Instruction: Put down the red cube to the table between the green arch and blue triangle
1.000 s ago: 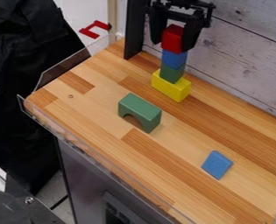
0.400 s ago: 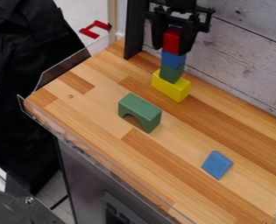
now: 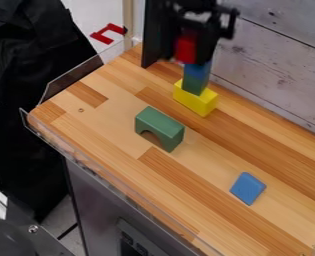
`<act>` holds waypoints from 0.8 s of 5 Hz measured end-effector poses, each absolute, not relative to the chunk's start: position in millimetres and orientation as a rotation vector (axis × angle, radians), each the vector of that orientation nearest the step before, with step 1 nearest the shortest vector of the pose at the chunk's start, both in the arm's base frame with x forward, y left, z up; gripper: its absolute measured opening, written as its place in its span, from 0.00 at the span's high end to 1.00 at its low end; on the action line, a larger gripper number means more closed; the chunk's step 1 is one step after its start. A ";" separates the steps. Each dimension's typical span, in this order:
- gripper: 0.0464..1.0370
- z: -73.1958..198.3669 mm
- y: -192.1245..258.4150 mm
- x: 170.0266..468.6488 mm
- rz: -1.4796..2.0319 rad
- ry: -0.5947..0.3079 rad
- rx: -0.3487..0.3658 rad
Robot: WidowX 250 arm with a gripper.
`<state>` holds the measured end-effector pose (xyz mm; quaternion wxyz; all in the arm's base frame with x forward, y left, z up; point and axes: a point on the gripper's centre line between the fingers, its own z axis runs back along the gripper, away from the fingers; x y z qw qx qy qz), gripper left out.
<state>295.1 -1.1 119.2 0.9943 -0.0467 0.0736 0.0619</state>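
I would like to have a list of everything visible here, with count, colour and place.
table: one, wood-brown, centre
yellow block: one, yellow, on table
green cube: one, green, on yellow block
blue cube: one, blue, on green cube
red cube: one, red, in gripper
green arch: one, green, table's middle
blue triangle: one, blue, table's lower right
wall: one, whitish, upper right
cabinet: one, grey, below table
cloth: black, left
gripper: one, black, top
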 end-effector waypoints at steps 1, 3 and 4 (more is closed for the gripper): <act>0.44 108.1 -19.6 277.6 0.092 0.182 -0.126; 0.44 67.4 -82.4 266.8 -0.138 0.281 -0.128; 0.44 51.7 -87.7 270.2 -0.163 0.293 -0.098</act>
